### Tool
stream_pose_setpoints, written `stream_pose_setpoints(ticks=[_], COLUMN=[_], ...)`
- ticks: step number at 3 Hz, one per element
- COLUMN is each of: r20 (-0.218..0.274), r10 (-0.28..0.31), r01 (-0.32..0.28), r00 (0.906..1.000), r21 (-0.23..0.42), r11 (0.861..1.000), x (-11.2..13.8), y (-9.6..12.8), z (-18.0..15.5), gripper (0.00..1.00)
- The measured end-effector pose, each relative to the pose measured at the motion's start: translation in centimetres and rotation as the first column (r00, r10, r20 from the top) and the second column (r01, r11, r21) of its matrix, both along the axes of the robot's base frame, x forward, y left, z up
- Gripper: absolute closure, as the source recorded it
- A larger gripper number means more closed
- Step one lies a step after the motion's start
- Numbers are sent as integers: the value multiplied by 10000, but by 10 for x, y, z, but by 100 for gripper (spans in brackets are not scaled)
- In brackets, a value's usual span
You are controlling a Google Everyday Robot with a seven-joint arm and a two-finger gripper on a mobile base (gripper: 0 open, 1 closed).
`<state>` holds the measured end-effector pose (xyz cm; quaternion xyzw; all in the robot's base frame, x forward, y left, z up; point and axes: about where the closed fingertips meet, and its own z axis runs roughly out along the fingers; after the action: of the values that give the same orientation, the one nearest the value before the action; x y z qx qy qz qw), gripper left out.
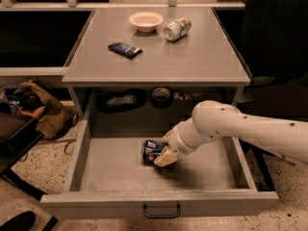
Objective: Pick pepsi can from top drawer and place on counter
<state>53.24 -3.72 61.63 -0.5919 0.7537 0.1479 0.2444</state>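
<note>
I see gripper point(162, 157) low in open drawer point(106, 170), against pepsi can point(150, 149); cannot tell whether clamped or spread.

Counter point(192, 64): flat grey square top of the cabinet; carries three items.
Bowl point(146, 20): cream, upright, rear centre of the Counter.
Silver-white can point(176, 29): on its side, just right of the Bowl, not touching it.
Dark blue packet point(124, 49): flat, left of centre, in front of the Bowl.
Top drawer point(106, 165): pulled out below the Counter; its grey floor carries the pepsi can point(150, 150) near centre.
Gripper point(164, 157): inside the Top drawer, at the right side of the pepsi can.
</note>
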Motion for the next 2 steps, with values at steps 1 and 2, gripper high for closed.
stream_pose_setpoints(ticks=[1,2], r20=[136,581], r10=[90,352], r01=[-94,-373], r00=[9999,9977], r21=[281,371], r11=[9996,9986], x=[11,36], y=[1,11], z=[27,89], gripper=[88,100])
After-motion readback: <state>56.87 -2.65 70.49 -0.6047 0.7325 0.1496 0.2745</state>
